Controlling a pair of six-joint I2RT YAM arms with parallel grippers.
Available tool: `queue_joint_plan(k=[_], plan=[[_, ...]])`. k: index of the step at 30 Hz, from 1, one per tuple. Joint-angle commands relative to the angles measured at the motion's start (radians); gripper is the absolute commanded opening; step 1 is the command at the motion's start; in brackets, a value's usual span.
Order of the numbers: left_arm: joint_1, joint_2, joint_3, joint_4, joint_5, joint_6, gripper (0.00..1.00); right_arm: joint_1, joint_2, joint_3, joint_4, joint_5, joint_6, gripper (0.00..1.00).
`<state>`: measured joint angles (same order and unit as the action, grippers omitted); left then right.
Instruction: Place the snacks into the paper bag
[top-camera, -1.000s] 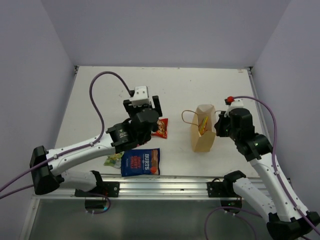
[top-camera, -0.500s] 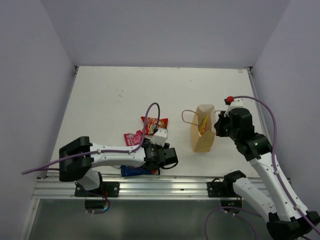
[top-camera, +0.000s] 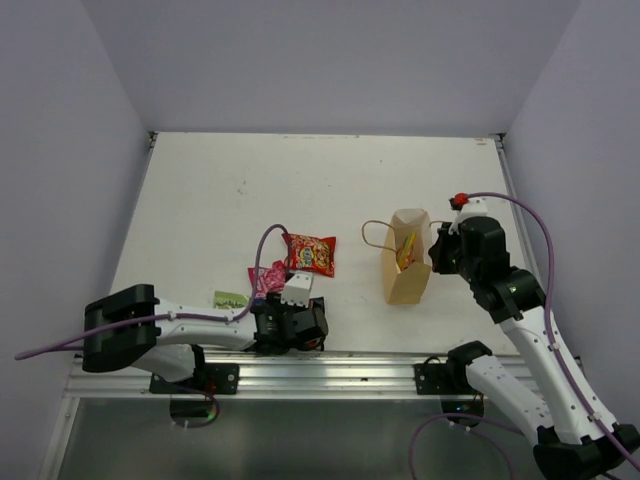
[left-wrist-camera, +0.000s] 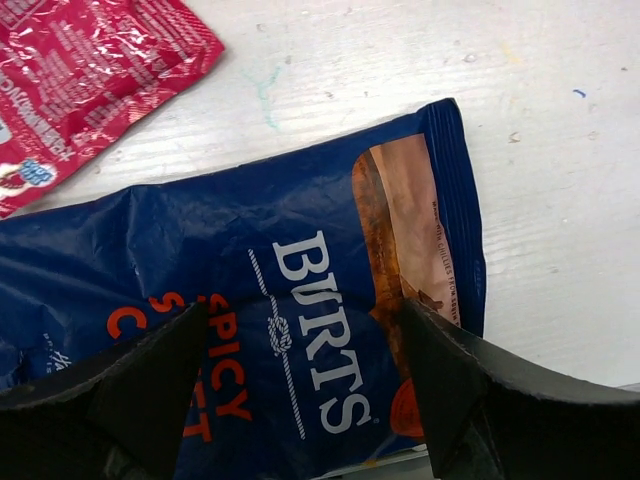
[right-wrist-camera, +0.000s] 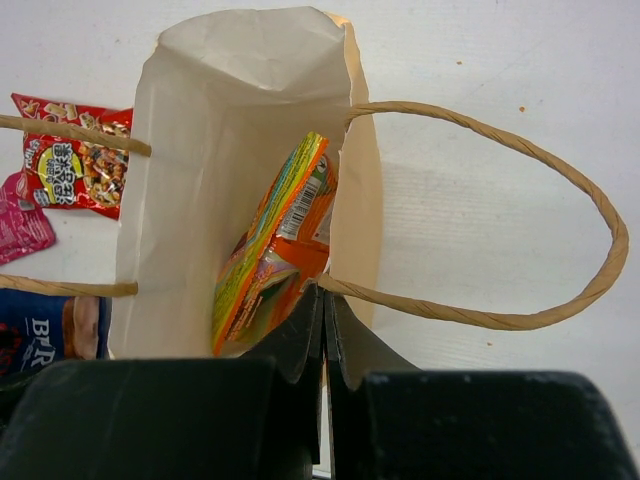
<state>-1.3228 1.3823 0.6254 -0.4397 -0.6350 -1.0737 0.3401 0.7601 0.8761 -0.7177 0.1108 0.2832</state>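
Note:
The paper bag (top-camera: 406, 272) stands open at centre right with an orange snack packet (right-wrist-camera: 268, 250) inside. My right gripper (right-wrist-camera: 323, 305) is shut on the bag's near rim, by a loop handle (right-wrist-camera: 520, 195). My left gripper (left-wrist-camera: 305, 312) is open and low over the blue Burts bag (left-wrist-camera: 300, 270), with both fingers over it. In the top view this gripper (top-camera: 290, 325) hides the blue bag at the front edge. The red packet (top-camera: 310, 253), the pink packet (top-camera: 265, 280) and the green packet (top-camera: 230, 299) lie flat on the table.
The metal rail (top-camera: 330, 375) runs along the table's front edge, right in front of the left gripper. The left arm's cable (top-camera: 262, 250) loops over the pink packet. The purple walls close in the table on three sides.
My left arm has swung back from over the red packet down to the front edge, over the blue bag. The red, pink and green packets now show. My right arm has not moved.

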Motion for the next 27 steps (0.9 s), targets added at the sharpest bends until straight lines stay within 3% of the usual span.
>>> queue_joint_plan(k=[1,4,5,9,13,16,21,25,27], plan=[[-0.004,0.050,-0.023,0.125,0.090,0.012,0.80,0.004,-0.001,-0.005,0.008,-0.023,-0.016,0.00],[-0.004,0.109,-0.012,0.131,0.106,0.004,0.52,0.004,-0.002,-0.005,0.008,-0.023,-0.015,0.00],[-0.007,0.122,-0.006,0.133,0.106,0.000,0.32,0.004,-0.002,-0.005,0.009,-0.022,-0.016,0.00],[-0.012,0.135,0.020,0.110,0.095,0.003,0.02,0.004,-0.001,-0.005,0.009,-0.023,-0.016,0.00],[-0.026,0.130,0.083,0.039,0.045,0.009,0.00,0.004,0.007,-0.005,0.011,-0.026,-0.018,0.00],[-0.038,0.124,0.222,-0.056,-0.062,0.061,0.00,0.002,0.008,-0.003,0.008,-0.025,-0.018,0.00],[-0.050,0.130,0.600,-0.186,-0.251,0.231,0.00,0.004,0.004,-0.003,0.009,-0.025,-0.018,0.00],[-0.052,0.109,0.798,-0.065,-0.318,0.491,0.00,0.002,0.005,-0.005,0.009,-0.028,-0.018,0.00],[-0.052,0.064,0.804,0.112,-0.276,0.593,0.00,0.004,0.010,-0.005,0.011,-0.031,-0.019,0.00]])
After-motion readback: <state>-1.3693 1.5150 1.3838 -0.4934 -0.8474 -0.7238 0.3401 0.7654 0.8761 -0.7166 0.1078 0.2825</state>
